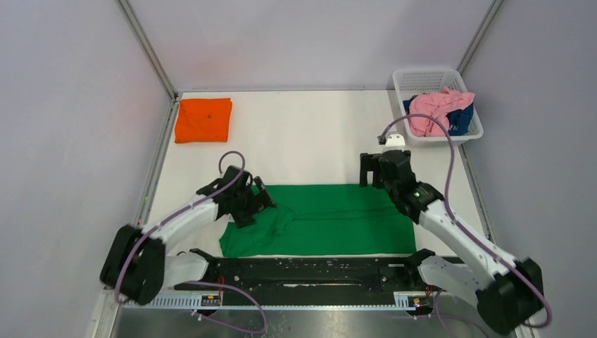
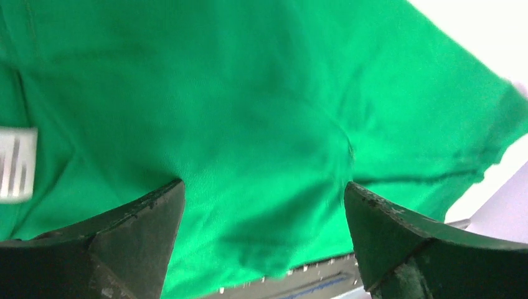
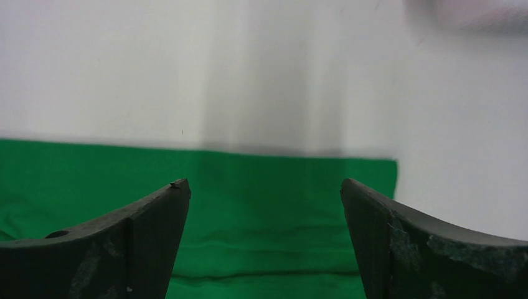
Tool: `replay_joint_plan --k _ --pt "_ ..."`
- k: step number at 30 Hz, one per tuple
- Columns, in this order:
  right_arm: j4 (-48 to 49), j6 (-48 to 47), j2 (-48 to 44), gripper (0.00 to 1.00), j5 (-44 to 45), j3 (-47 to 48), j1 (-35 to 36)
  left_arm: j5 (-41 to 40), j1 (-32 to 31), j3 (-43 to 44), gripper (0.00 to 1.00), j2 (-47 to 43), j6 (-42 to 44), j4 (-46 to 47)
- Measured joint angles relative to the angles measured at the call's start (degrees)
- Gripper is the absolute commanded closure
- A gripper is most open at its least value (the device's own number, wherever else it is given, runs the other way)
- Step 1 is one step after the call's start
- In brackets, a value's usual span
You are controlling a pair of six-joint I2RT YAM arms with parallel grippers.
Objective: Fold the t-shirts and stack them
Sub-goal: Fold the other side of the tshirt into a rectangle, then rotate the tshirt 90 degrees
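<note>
Navy tee [image 1: 462,121] mostly under pink tee [image 1: 431,110]

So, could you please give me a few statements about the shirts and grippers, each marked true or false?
1. The orange t-shirt lies folded at the far left corner of the table. True.
2. The basket holds nothing. False: a pink t-shirt and a navy t-shirt lie in it.
3. The left gripper and the right gripper are both open. True.
4. The green t-shirt is stacked on the orange t-shirt. False: it lies spread out by the table's near edge, well apart from the orange one.
</note>
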Motion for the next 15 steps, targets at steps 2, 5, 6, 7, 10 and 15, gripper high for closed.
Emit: replay_joint_plan --k 2,5,6,7,10,15 --pt "-2.1 4.2 6.1 0.01 -2.1 0.6 0.0 1.5 2.1 0.3 0.01 6.5 0.2 4.3" --pt "-5.8 9.1 13.1 0.00 -4.5 0.6 0.0 3.8 4.7 5.1 0.01 13.7 0.5 6.4" --pt "-6.6 10.6 15.0 0.00 -5.0 0.6 0.0 4.0 5.2 7.4 0.01 16.9 0.6 7.1" --pt "-7.1 12.0 16.6 0.01 -5.5 0.7 0.0 4.1 5.6 10.0 0.01 19.8 0.8 7.5" --pt "-7.6 14.7 20.5 0.01 -7.4 0.9 0.0 4.0 6.6 19.8 0.01 29.6 1.5 7.5" --pt "-7.8 17.7 27.4 0.01 -10.0 1.4 0.0 2.4 7.5 42.9 0.01 47.4 3.3 4.3"
